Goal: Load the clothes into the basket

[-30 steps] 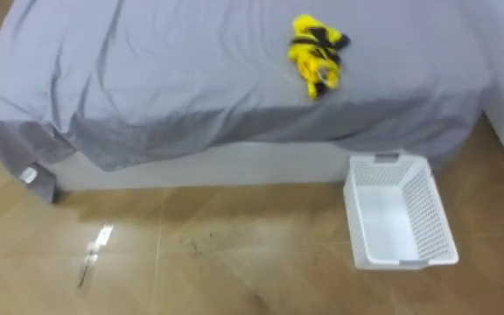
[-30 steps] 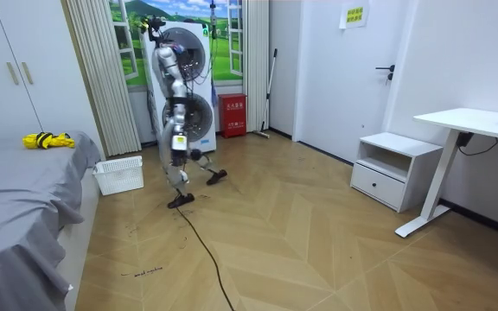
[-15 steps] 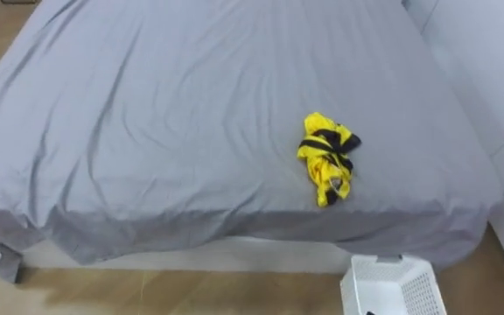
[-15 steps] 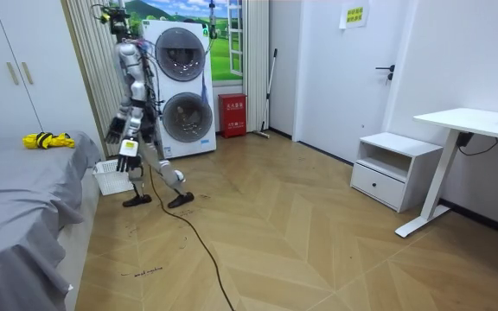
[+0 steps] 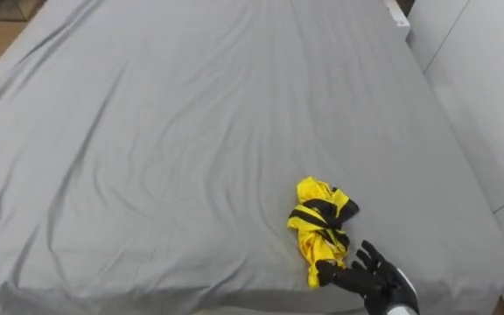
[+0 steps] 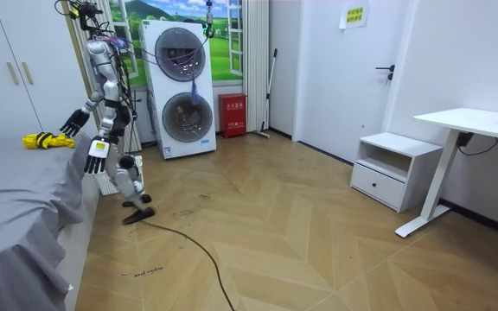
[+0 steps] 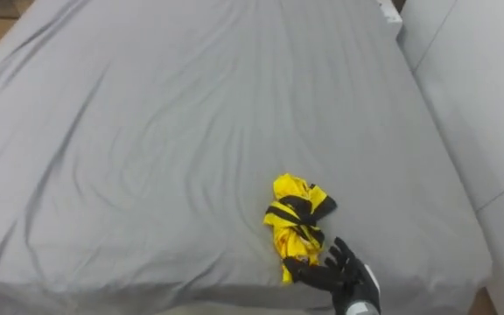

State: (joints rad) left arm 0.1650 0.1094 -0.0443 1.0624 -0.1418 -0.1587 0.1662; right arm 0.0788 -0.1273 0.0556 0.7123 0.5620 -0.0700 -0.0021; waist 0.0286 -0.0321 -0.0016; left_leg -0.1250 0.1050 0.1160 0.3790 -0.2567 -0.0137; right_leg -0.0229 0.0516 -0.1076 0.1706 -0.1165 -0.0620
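- Yellow cloth with black bands: the garment [image 5: 322, 229] lies bunched in a small crumpled heap on the grey sheet [image 5: 164, 157]. It sits near the bed's near edge, toward the robot's right.
- The right hand [image 5: 376, 278] hovers just beside the garment's near end with its dark fingers [image 5: 373, 255] spread wide and holding nothing. The thumb reaches the cloth's lower tip, but I cannot tell whether it touches.
- In the room view the left hand [image 6: 96, 158] hangs by the robot's side over the bed's edge, fingers loose and straight.
- The white basket [image 6: 104, 184] stands on the floor against the bed, partly hidden behind the robot's legs.
- A white panel [image 5: 488, 105] runs along the bed's right side, close to the garment.
- The sheet to the left of the garment and beyond it is wide, with only shallow creases.
- Behind the robot are a stacked washer [image 6: 180, 86] and open wooden floor [image 6: 275, 225].
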